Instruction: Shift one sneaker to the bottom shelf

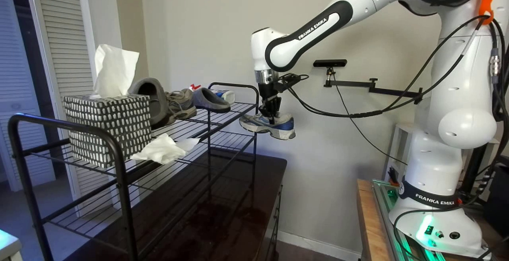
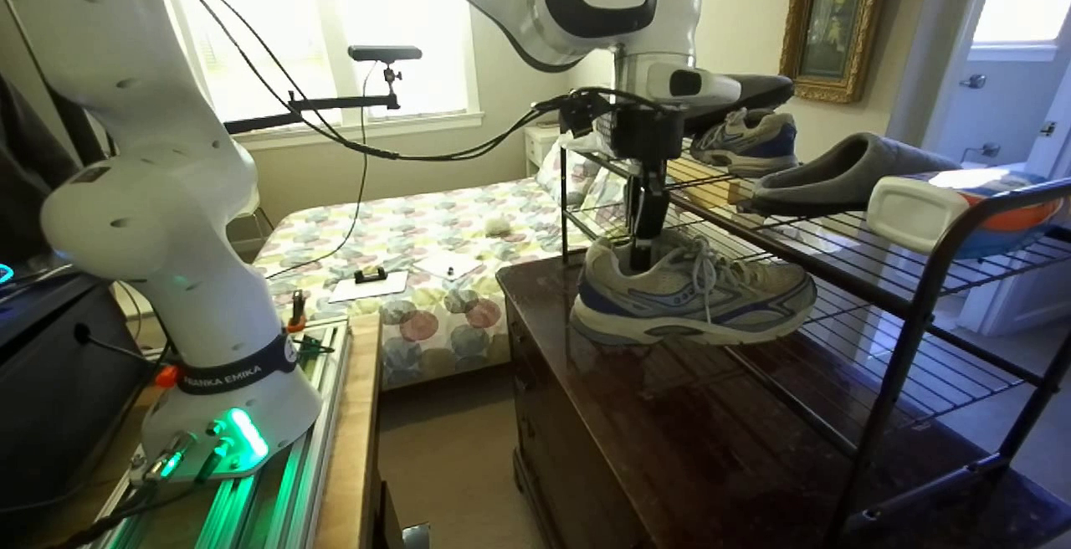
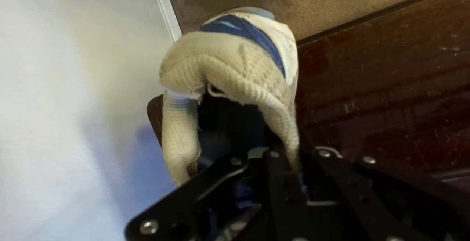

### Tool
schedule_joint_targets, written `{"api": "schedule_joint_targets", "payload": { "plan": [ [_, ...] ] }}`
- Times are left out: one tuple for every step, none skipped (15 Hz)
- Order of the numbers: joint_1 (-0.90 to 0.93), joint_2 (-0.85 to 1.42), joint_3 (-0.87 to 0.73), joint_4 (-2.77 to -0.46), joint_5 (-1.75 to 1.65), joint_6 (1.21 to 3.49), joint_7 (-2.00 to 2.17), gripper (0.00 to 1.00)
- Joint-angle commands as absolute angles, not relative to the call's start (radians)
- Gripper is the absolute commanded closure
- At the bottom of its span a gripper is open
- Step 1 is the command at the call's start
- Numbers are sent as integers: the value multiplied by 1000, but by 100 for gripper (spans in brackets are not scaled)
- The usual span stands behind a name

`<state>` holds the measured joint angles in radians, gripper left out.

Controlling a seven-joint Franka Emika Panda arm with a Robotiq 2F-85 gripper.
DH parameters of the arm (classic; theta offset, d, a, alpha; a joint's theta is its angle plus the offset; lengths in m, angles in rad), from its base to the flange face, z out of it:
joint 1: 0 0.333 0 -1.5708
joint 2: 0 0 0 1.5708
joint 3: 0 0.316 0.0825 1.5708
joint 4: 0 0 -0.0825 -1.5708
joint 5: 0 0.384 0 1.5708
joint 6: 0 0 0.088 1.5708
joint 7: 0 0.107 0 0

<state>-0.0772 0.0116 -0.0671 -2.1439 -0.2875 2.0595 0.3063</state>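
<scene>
The sneaker (image 1: 260, 125), grey with blue patches and a pale sole, hangs roughly level in the air beside the rack, above the dresser; it also shows in an exterior view (image 2: 694, 294) and the wrist view (image 3: 235, 57). My gripper (image 1: 272, 118), also seen in an exterior view (image 2: 644, 249), is shut on its collar wall. In the wrist view the gripper (image 3: 290, 156) has one finger inside the opening and one outside. The bottom shelf (image 1: 232, 139), a black wire grid, lies below the top tier; it also shows behind the sneaker (image 2: 904, 356). The look-alike sneaker (image 1: 181, 104) sits on the top tier.
The top tier also holds a patterned tissue box (image 1: 107, 129), a loose tissue (image 1: 165, 149), grey slippers (image 1: 210, 100) and a white-blue packet (image 2: 954, 206). Black rack posts (image 2: 904, 356) and bars edge the shelves. The dark dresser (image 2: 636, 440) stands under the rack. A wall (image 1: 318, 165) is beside the sneaker.
</scene>
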Motion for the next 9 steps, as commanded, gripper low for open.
{"api": "schedule_joint_targets", "payload": {
  "plan": [
    [-92,-5,-87,-2162,-187,2186,212,97],
    [-95,-9,-93,-2173,-165,2223,177,97],
    [-99,-10,-101,-2185,-149,2257,139,97],
    [-103,-9,-106,-2193,-136,2283,88,97],
    [-106,-1,-110,-2193,-142,2289,64,97],
    [-108,3,-114,-2195,-152,2290,52,97],
    [-109,8,-117,-2192,-151,2274,35,97],
    [-104,15,-113,-2179,-168,2256,83,97],
    [-105,16,-116,-2182,-168,2256,79,89]
  ]
}}
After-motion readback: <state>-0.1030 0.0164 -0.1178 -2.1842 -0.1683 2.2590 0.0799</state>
